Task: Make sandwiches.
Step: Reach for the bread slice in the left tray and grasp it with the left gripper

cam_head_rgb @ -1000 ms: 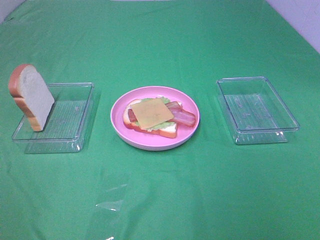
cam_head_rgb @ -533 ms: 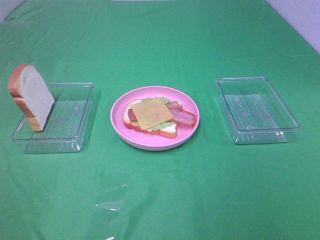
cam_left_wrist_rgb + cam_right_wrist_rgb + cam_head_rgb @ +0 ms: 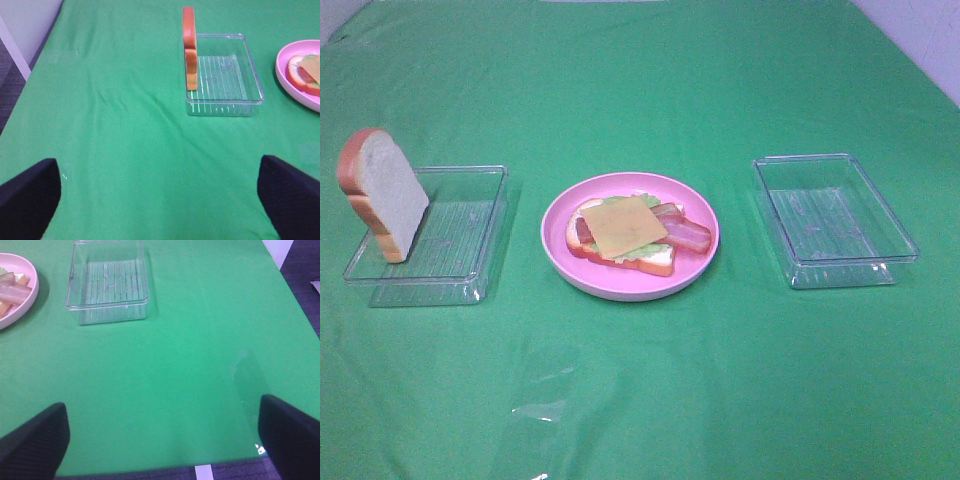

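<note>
nothing has moved: both tools, left tool (image 3: pixel 160 200) and right tool (image 3: pixel 160 440), hang wide open, empty. open sandwich (image 3: pixel 625 233) lacks its top; next, grasp the bread slice (image 3: pixel 382 195).

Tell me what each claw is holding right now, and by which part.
Nothing is held. The left claw and right claw are both open over bare green cloth. The spare bread slice stands untouched in its clear tray.

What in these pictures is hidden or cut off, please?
- Open sandwich: the cheese slice covers what lies beneath it, high view.
- Pink plate: cut by the frame edge in both wrist views.
- Left gripper and right gripper: only dark fingertips show, wide apart.
</note>
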`<state>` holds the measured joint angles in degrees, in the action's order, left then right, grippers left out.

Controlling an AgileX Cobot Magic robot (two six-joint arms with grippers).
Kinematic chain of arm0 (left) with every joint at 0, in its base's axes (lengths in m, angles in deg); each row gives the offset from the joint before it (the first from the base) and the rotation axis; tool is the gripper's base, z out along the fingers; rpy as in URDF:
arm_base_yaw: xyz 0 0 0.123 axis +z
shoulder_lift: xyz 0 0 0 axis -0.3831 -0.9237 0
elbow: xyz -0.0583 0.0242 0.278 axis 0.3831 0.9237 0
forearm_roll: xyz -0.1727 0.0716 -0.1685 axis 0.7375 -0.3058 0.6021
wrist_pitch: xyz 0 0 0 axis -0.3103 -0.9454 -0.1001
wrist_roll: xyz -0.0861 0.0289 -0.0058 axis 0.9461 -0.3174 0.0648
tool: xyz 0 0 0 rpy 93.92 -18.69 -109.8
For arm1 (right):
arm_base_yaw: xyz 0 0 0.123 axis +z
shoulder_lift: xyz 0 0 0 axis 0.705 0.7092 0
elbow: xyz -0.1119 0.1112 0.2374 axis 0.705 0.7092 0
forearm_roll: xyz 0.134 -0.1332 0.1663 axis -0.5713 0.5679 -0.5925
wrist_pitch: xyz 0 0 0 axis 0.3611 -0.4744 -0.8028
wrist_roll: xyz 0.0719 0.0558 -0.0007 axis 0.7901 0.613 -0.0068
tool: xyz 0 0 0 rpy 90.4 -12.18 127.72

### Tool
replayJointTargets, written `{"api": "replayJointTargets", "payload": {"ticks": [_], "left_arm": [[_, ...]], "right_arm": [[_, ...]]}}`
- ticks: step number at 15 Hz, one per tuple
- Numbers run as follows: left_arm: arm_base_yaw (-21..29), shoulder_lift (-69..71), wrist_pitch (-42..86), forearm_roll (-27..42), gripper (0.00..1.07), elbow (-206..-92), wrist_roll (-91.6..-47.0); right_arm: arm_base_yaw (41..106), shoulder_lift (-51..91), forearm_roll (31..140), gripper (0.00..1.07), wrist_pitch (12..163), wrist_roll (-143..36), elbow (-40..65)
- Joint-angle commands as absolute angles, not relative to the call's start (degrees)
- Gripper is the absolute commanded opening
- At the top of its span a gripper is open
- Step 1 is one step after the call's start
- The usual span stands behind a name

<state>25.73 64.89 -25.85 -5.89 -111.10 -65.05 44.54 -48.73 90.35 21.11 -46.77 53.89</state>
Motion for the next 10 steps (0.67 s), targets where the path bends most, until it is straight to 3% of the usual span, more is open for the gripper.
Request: {"api": "replayJointTargets", "payload": {"ticks": [1, 4, 10], "left_arm": [[25.3, 57.1, -16.8, -7.2, 1.0, -114.0, -65.0], [25.3, 41.6, -8.6, -7.2, 1.0, -118.6, -62.8], [25.3, 2.4, -13.9, -2.4, 1.0, -139.6, -64.8]], "right_arm": [[44.1, -50.5, 90.2, 0.98, 21.5, -47.2, 54.1], [44.1, -50.5, 90.2, 0.98, 21.5, -47.2, 54.1], [44.1, -50.5, 90.2, 0.98, 21.5, -47.2, 54.1]]}}
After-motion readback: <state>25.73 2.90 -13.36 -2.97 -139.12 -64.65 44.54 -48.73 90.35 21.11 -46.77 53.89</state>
